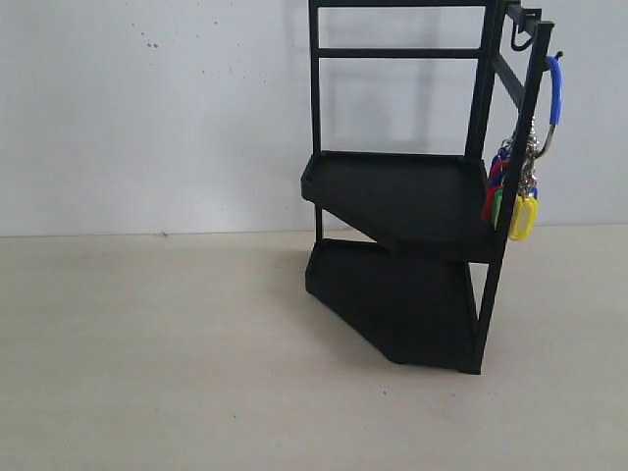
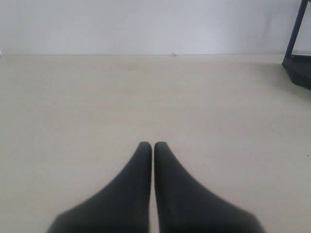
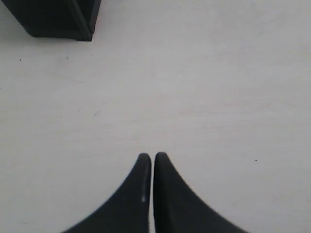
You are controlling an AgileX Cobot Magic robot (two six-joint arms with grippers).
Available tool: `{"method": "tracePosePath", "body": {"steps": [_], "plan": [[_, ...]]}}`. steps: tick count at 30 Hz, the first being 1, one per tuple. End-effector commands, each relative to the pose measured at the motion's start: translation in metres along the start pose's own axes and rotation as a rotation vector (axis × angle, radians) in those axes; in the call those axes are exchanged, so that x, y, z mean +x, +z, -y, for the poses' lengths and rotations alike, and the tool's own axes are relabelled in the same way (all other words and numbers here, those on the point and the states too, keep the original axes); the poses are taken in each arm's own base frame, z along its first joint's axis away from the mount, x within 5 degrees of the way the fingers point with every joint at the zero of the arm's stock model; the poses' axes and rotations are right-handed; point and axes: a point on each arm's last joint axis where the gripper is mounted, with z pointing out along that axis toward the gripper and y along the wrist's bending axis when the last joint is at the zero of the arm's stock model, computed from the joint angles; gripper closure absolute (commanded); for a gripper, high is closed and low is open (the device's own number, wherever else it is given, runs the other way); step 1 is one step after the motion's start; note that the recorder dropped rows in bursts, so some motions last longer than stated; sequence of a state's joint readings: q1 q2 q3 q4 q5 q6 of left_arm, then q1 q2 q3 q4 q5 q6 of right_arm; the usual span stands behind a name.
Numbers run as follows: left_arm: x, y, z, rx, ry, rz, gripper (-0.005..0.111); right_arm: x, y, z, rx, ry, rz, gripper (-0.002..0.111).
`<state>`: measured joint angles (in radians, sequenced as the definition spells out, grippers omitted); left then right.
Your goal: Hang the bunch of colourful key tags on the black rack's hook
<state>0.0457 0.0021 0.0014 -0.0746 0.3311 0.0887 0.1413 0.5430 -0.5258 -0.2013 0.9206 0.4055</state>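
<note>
The colourful key tag bunch (image 1: 523, 186) hangs on the right side of the black rack (image 1: 402, 196), its blue-sleeved ring looped over the hook (image 1: 556, 57) on the rack's front right upright. Red, green, blue and yellow tags dangle beside the upper tray. Neither arm appears in the exterior view. My left gripper (image 2: 152, 144) is shut over bare table, holding nothing, with a corner of the black rack (image 2: 299, 58) far off. My right gripper (image 3: 152, 155) is also shut and holds nothing, above the table near the black rack's foot (image 3: 58, 19).
A rounder, J-curled black hook (image 1: 523, 37) juts from the rack's top crossbar, just left of the key ring. A white wall stands behind the pale table (image 1: 157, 343).
</note>
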Motion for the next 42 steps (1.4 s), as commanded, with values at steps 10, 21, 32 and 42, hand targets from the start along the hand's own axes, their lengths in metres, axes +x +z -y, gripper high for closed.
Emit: {"method": "tracePosePath", "body": {"steps": [10, 21, 32, 42], "plan": [[-0.002, 0.000, 0.000, -0.002, -0.020, 0.019, 0.102, -0.001, -0.001, 0.000, -0.003, 0.007, 0.023, 0.107], [-0.002, 0.000, 0.000, -0.002, -0.020, 0.019, 0.102, 0.014, -0.036, 0.010, -0.063, 0.043, 0.234, 0.107], [-0.002, 0.000, 0.000, -0.002, -0.020, 0.019, 0.102, 0.038, -0.070, 0.023, -0.132, 0.083, 0.473, 0.107], [-0.002, 0.000, 0.000, -0.002, -0.020, 0.019, 0.102, 0.040, -0.071, 0.024, -0.136, 0.085, 0.486, 0.107]]}}
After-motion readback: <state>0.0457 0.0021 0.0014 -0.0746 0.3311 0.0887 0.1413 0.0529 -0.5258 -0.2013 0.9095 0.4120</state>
